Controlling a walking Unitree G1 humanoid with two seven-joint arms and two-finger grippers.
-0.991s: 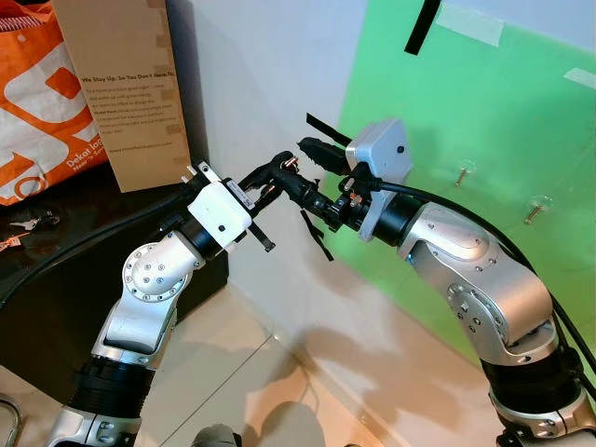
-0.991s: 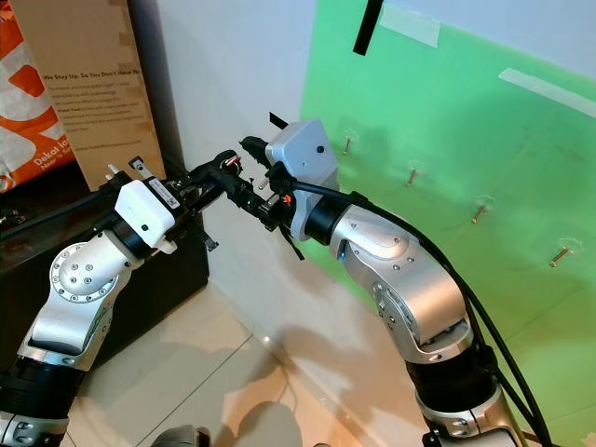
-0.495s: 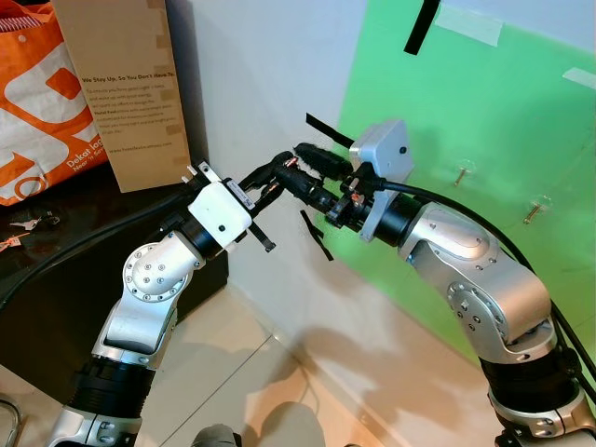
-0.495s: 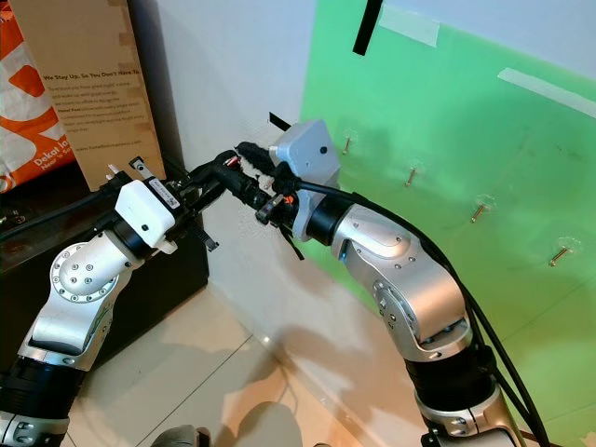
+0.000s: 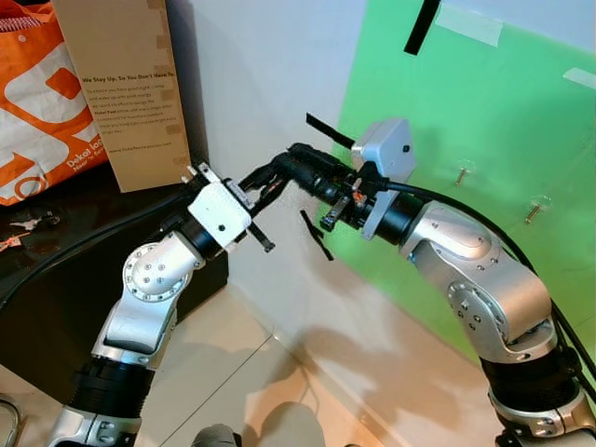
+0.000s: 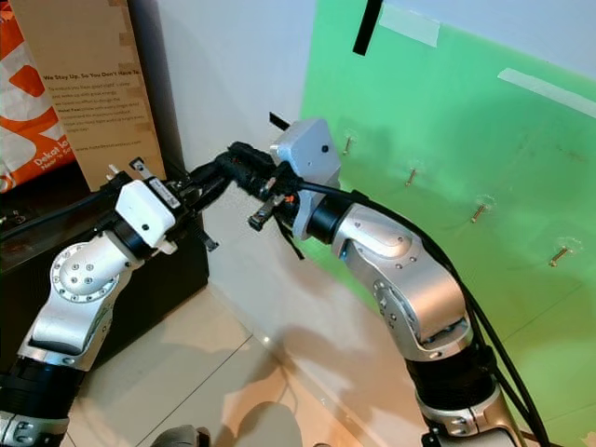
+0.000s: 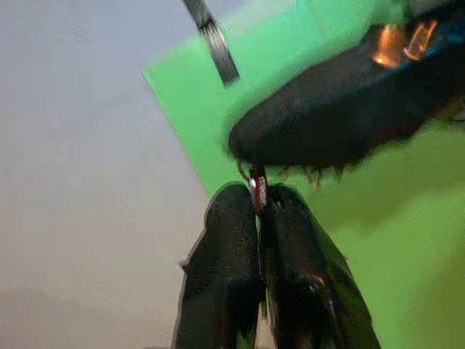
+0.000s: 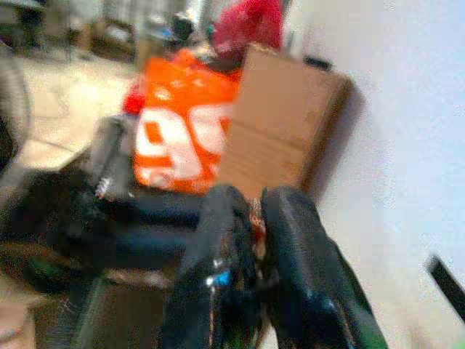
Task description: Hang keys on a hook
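While our two tools meet in mid-air before the white wall, the right tool [image 5: 296, 160] has closed its fingers over the last second — its fingertips now overlap those of the left tool [image 5: 270, 175], where a moment ago only one of them did. From the left wrist, our fingers are pinched shut on the keys [image 7: 257, 198], a small red and metal piece poking out between them. From the right wrist, those fingers look closed on a reddish sliver too, though blur leaves us unsure. We judge this a hand-over nearly made — the hooks [image 6: 411, 175] on the green board [image 6: 484, 112] wait beyond, well apart.
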